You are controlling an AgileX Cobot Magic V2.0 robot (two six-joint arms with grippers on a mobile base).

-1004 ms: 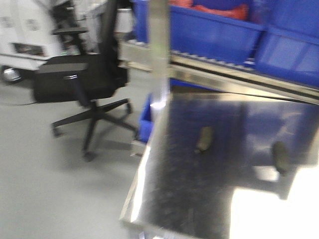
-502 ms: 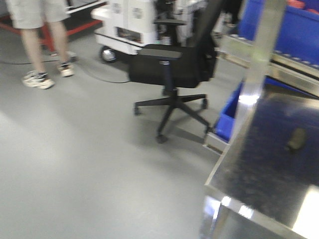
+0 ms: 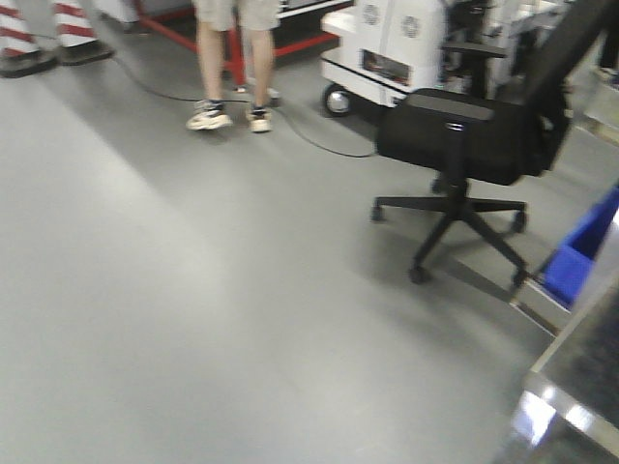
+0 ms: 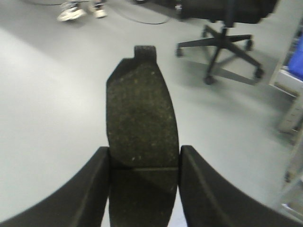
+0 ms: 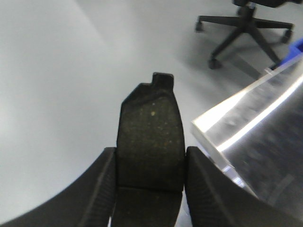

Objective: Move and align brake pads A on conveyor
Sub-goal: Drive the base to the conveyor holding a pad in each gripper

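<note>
**Left wrist view and right wrist view: one brake pad held in each claw**

In the left wrist view, the left claw (image 4: 144,156) is closed narrow on the first brake pad (image 4: 142,113). The pad points away from the camera, speckled face up, with its notched tab at the far end, above the grey floor (image 4: 52,94).

The right claw (image 5: 150,156) grips the second brake pad (image 5: 150,127) the same way, beside the shiny corner of a steel table (image 5: 246,113).

The front view shows a black office chair (image 3: 464,145), a blue bin (image 3: 580,261) beside the table, a white cart (image 3: 387,48) whose markings are too blurred to read, a person's legs (image 3: 232,58), a cable (image 3: 319,140) and red-and-white striped cones (image 3: 48,29).
</note>
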